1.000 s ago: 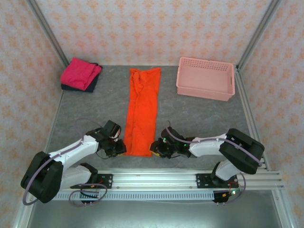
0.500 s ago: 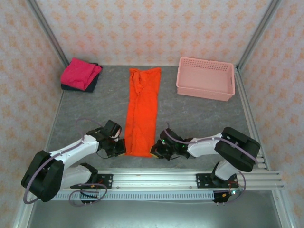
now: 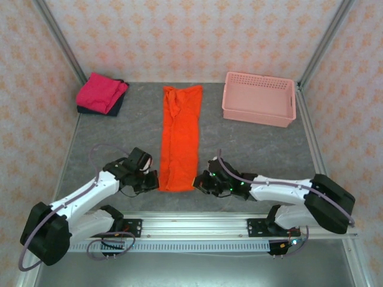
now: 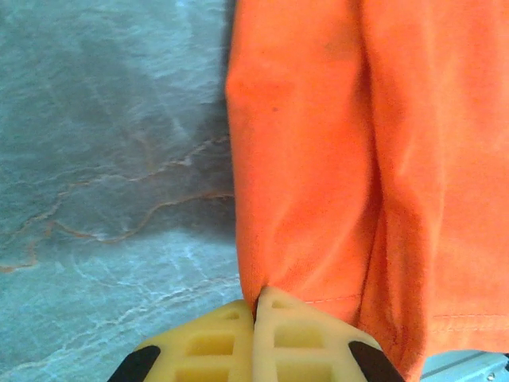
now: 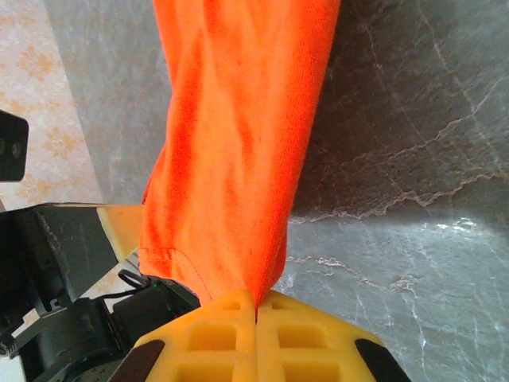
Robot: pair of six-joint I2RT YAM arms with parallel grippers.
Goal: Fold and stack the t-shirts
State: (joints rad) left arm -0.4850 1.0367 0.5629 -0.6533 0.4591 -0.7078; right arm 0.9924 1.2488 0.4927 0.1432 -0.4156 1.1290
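The bright orange t-shirt (image 3: 179,134) lies as a long narrow strip down the middle of the table, its near hem raised off the surface. My left gripper (image 3: 153,182) is shut on the hem's left corner; in the left wrist view the orange t-shirt (image 4: 358,143) runs out from between the yellow fingers (image 4: 215,342). My right gripper (image 3: 200,182) is shut on the right corner, where the orange t-shirt (image 5: 238,135) hangs from the fingers (image 5: 310,338). The magenta-pink t-shirt (image 3: 102,91) lies folded on the dark navy-black t-shirt (image 3: 115,106) at the back left.
A pink plastic lattice basket (image 3: 259,98) stands at the back right. Metal frame posts rise at the back corners, and a rail (image 3: 197,226) runs along the near edge behind both arm bases.
Both grippers have lifted the near hem and carried it a little away from the near edge, so the shirt's near end now sits farther up the table.
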